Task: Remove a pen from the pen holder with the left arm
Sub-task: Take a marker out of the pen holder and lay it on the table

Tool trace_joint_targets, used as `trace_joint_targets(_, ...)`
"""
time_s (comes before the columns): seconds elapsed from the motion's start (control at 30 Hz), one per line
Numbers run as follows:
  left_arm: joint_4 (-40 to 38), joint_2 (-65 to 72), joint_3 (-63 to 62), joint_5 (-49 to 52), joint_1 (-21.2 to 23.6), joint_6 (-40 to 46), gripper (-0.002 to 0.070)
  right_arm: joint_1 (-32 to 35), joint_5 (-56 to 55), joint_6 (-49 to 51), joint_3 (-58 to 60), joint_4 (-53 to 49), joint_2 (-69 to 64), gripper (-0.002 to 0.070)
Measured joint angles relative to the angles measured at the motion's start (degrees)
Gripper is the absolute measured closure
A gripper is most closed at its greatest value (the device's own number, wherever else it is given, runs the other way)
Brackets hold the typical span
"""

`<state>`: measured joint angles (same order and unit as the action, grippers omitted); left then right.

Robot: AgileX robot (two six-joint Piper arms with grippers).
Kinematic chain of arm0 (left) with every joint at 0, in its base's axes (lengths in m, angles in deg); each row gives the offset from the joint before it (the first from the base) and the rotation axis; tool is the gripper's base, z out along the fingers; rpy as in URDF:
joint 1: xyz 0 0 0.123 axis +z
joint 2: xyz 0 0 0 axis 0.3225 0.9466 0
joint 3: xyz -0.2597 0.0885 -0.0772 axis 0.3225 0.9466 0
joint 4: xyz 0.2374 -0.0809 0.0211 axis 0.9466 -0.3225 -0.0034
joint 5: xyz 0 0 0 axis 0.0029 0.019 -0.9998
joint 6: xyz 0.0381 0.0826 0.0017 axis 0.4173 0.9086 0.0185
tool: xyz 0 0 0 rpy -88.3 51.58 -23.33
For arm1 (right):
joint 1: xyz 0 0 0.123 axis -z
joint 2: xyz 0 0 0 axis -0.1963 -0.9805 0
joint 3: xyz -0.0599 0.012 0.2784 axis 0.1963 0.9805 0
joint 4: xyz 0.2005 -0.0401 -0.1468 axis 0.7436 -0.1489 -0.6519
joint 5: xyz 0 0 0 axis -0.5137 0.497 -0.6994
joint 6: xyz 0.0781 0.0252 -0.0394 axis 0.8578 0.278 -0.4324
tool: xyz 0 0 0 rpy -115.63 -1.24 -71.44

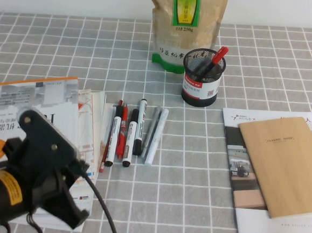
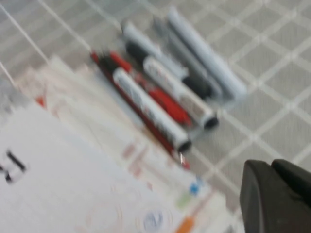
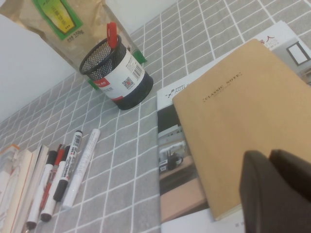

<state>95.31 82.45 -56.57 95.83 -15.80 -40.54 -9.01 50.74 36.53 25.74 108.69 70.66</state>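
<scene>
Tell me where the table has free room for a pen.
Free: the cloth between the pen row and the brochure, in front of the pen holder. Crowded: that row beside the books, with the left gripper above the books. The right gripper hovers short of the notebook.

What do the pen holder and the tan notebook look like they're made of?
Pen holder: black wire mesh, likely metal, see-through grid. Notebook: matte tan kraft-paper cover, apparently. Left gripper, shut, near the loose pens; right gripper, shut, short of the notebook.
</scene>
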Motion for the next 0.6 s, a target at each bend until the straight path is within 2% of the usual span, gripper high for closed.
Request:
trace_joint_targets(0.13,-0.7,-1.1,0.0,7.6,-0.3,0.6,0.0677,0.0,0.0,0.0,0.0,0.0,0.0,0.0689)
trace_joint_targets(0.37,0.0,-12.5,0.0,24.7,0.2,1.0,0.0677,0.0,0.0,0.0,0.0,0.0,0.0,0.0689)
trace_joint_targets(0.6,3.0,-27.8,0.0,34.1,10.5,1.4,0.0677,0.0,0.0,0.0,0.0,0.0,0.0,0.0689)
